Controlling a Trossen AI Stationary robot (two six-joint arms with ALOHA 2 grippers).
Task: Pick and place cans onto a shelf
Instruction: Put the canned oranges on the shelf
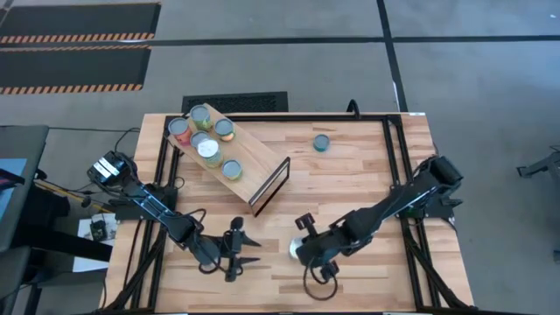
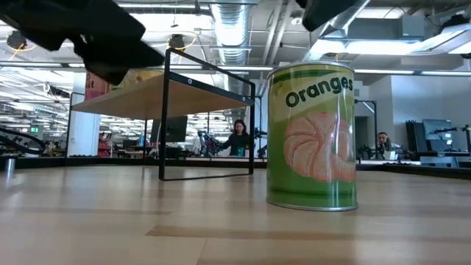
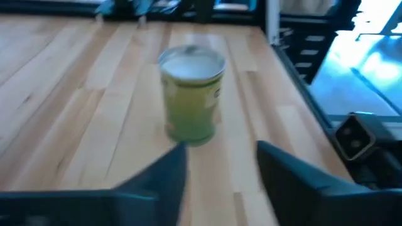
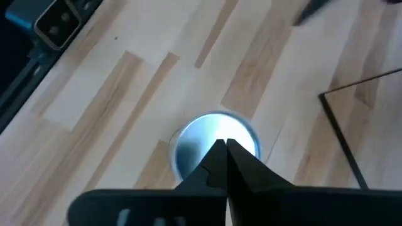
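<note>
Close to the near edge of the surface [image 1: 367, 175], about in its middle, the green can [image 2: 312, 136] labelled "Oranges" stands upright on the wood. This seems to be the can to take now.

The right hand [image 4: 225, 150] hangs directly over its lid, and its two fingers are pressed together to a point, holding nothing. The left hand [image 3: 221, 149] is at about lid height beside the can on the side toward the left edge. It faces the can with a moderate gap between its fingers, empty and not touching.

I judge that only the left hand is ready for the grasp. It should go forward and down until the can sits centred between the fingers, then close on the middle of the wall, not on the rim, so the can does not tip. The right hand should first rise away, because it is in the path of a lift. If the right hand is to grasp instead, it must spread its fingers before it comes down.

Farther in, toward the far left corner, lies the shelf [image 1: 254, 157] with six cans [image 1: 207, 147] standing from its far end to about its middle. The board near the dark end panel is free, and this is a good place. The can should pass above the frame.

One blue can [image 1: 322, 142] waits alone near the far edge.
</note>
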